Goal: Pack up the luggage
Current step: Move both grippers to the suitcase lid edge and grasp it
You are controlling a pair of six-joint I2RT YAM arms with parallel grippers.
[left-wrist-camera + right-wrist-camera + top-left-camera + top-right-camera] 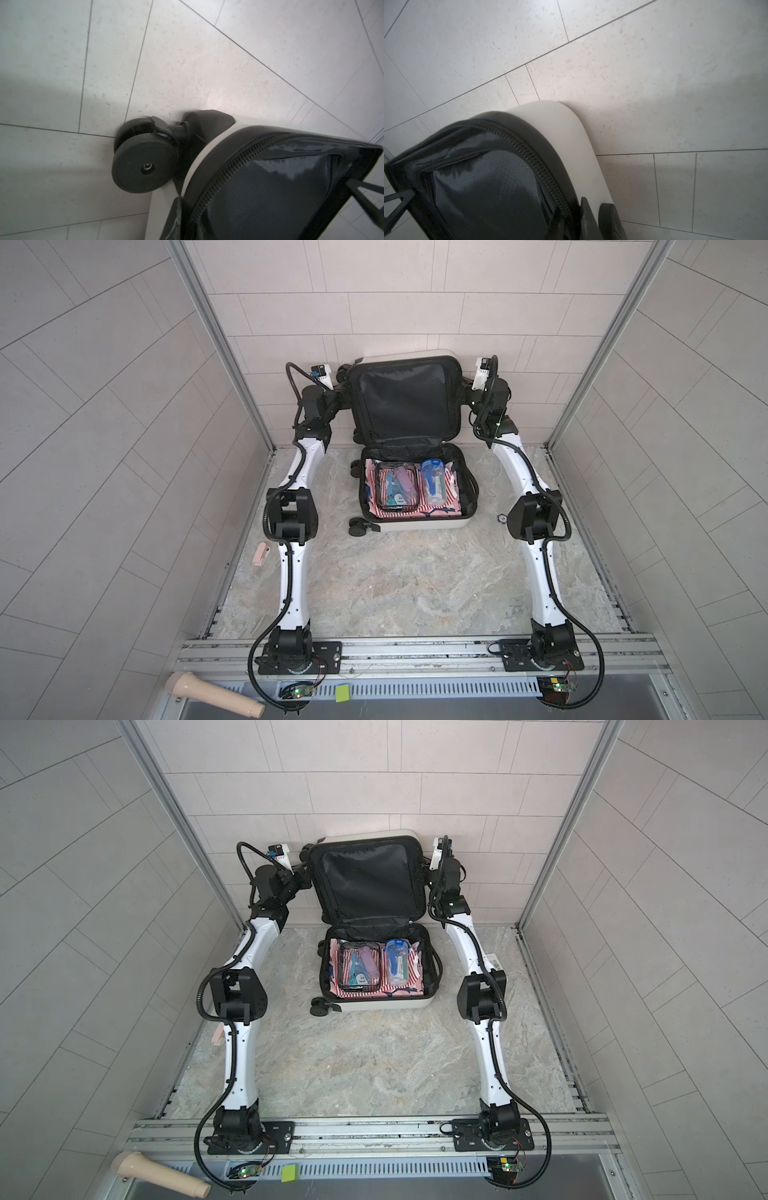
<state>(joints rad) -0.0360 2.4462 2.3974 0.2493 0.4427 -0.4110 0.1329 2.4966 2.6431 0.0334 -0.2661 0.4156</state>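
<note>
luggage (415, 524) is packed; lid (407, 402) is not yet shut. left hand (344, 391) and right hand (466, 388) are set at its edges; whether they are clamped cannot be told.

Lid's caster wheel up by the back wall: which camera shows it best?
Left wrist view: the wheel sits mid-frame, close and unblocked, hub visible. In both top views the wheel is a small dark blob at the luggage lid's corner. The right wrist view shows the lid's other corner, not this wheel.
</note>
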